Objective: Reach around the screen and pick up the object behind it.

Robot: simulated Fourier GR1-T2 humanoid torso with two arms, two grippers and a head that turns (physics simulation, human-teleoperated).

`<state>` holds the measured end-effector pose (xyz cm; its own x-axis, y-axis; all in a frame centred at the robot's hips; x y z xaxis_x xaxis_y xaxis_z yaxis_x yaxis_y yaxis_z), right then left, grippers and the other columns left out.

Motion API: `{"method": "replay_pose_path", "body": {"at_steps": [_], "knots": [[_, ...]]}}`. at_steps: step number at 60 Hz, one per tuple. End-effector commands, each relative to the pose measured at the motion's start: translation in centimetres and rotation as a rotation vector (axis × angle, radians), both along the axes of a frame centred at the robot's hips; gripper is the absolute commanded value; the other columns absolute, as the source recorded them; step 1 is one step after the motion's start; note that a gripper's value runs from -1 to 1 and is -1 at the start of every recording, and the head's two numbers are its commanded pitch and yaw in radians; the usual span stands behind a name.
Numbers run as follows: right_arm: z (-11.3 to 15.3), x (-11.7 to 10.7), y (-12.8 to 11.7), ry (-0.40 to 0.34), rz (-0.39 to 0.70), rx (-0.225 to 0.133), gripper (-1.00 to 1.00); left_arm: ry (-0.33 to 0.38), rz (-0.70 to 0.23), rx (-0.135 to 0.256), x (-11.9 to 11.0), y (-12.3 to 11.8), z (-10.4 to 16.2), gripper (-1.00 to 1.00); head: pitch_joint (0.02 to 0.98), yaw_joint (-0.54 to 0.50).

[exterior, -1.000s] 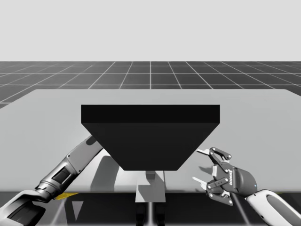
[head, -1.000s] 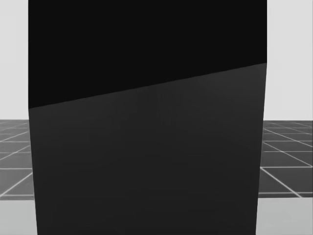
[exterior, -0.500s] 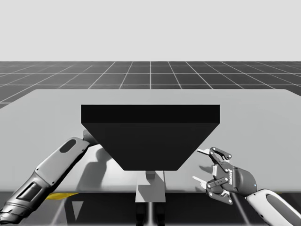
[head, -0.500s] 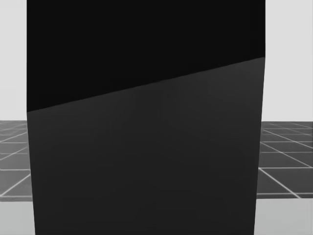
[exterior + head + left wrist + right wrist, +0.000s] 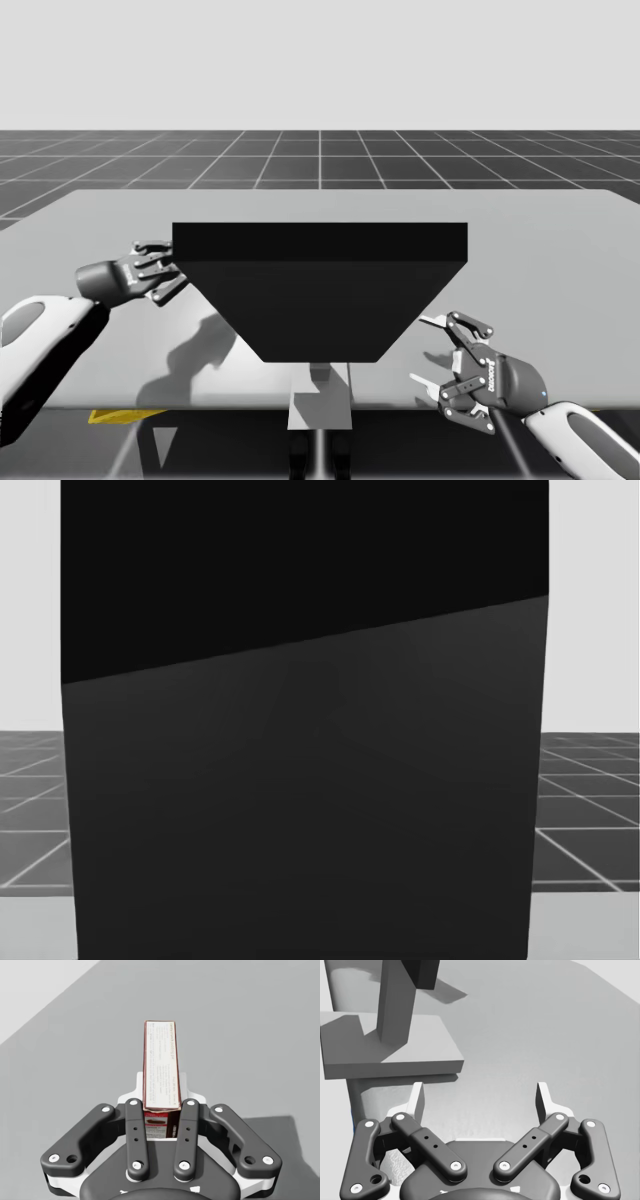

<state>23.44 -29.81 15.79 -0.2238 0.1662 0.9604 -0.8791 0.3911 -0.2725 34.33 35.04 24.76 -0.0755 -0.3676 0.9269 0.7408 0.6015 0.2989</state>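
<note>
Pick looks done: red box point(image 5: 160, 1065) out!
My left tool point(image 5: 161, 1104) swings clear of the screen point(image 5: 320, 290), clenched on it; right tool point(image 5: 480, 1092) released.

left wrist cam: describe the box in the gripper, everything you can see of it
The box is a slim, long carton that looks like cardboard, with dark red edges, a pale printed face turned to the camera and a dark red end panel near the palm. My left gripper is shut on it, with the fingertips pressing its two broad sides. It points straight ahead of the gripper, over the grey table; I cannot tell whether it touches the table.
</note>
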Motion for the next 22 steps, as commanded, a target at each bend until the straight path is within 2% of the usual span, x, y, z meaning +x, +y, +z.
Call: {"method": "replay_pose_path", "body": {"at_steps": [1,6,13,22], "knots": [[0.9,-0.2,0.1,-0.066,0.039,0.137,-1.00,-0.052,-0.135,-0.005,-1.5,0.0,4.7,1.00,0.119,-0.02],[0.9,-0.2,0.1,-0.069,0.037,0.138,-1.00,-0.114,-0.117,-0.012,-2.2,-0.2,6.6,1.00,0.120,-0.02],[1.0,-0.2,0.1,-0.073,0.036,0.139,-1.00,-0.187,-0.096,-0.041,-2.9,-0.8,9.0,1.00,0.122,-0.02],[0.9,-0.2,0.1,-0.077,0.030,0.139,-1.00,-0.314,-0.069,-0.109,-4.2,-2.5,12.9,1.00,0.122,-0.01]]}}
